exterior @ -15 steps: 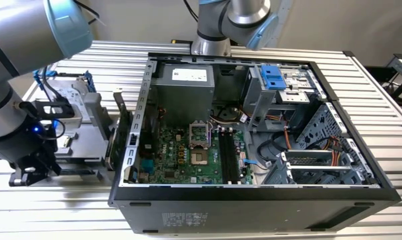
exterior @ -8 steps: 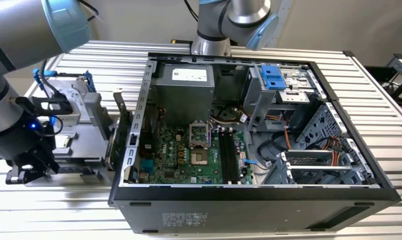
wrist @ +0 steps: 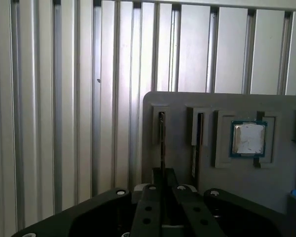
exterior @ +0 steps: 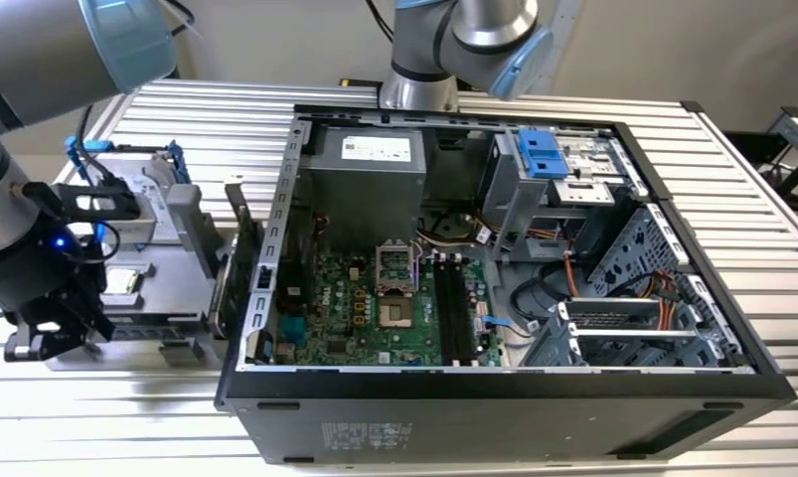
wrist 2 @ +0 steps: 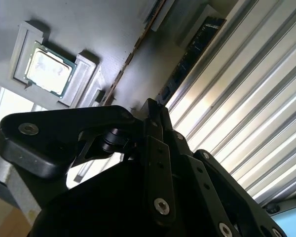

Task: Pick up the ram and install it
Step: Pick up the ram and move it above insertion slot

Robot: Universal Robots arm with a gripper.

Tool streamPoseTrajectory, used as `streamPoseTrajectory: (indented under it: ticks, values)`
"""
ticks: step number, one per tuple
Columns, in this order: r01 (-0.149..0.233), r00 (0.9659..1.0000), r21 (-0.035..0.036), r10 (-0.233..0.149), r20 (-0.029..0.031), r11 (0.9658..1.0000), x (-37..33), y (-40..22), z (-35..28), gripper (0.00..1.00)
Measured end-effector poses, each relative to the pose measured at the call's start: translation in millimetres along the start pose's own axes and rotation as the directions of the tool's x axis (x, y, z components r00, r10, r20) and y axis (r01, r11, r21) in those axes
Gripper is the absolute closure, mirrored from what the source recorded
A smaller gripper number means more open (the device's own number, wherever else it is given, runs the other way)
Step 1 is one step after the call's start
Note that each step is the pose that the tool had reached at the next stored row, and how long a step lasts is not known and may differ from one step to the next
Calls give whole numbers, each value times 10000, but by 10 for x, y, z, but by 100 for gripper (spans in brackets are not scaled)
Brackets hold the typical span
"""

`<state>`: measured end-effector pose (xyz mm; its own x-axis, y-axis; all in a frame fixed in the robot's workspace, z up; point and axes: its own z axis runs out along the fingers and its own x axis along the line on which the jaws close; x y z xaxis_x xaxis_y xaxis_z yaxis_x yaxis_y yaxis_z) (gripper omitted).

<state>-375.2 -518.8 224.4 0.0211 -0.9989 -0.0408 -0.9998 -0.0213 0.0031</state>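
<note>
Ram, thin bluish-green stick [wrist: 162, 140], edge-up in grey slotted holder [wrist: 187, 101], black gripper [wrist: 163, 174] straight above, fingers [wrist: 149, 200] clamped on it, ribbed metal table [wrist: 64, 98] alongside.

Black claw [wrist: 163, 176], ribbed silver table [wrist: 64, 98]

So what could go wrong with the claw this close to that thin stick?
The ram stands on edge in a narrow slot of the gray holder, in line with the claw; a skewed grip might tilt or jam it. Another thin board and a processor chip sit close beside it, so a stray move could knock them.
</note>
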Motion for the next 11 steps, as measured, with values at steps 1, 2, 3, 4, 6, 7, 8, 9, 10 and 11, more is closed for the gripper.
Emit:
streamPoseTrajectory:
  ticks: [1, 2, 3, 4, 6, 7, 8, 9, 10, 11]
  values:
    - [0, 10000, 1, 0, 1, 10000, 0, 0, -2, 100]
    - [0, 10000, 2, 0, 2, 10000, 0, 0, -2, 100]
    - [0, 10000, -1, 0, 0, 10000, 0, 0, -4, 100]
    - [0, 10000, 0, 0, 1, 10000, 0, 0, -4, 100]
    - [0, 10000, 0, 0, 1, 10000, 0, 0, -4, 100]
    - [0, 10000, 0, 0, 2, 10000, 0, 0, -4, 100]
    - [0, 10000, 0, 0, 1, 10000, 0, 0, -7, 100]
    - [0, 10000, -2, 0, -1, 10000, 0, 0, -12, 100]
    - [0, 10000, -3, 0, -1, 10000, 0, 1, -20, 100]
    - [0, 10000, -2, 0, 0, 10000, -1, 0, -27, 100]
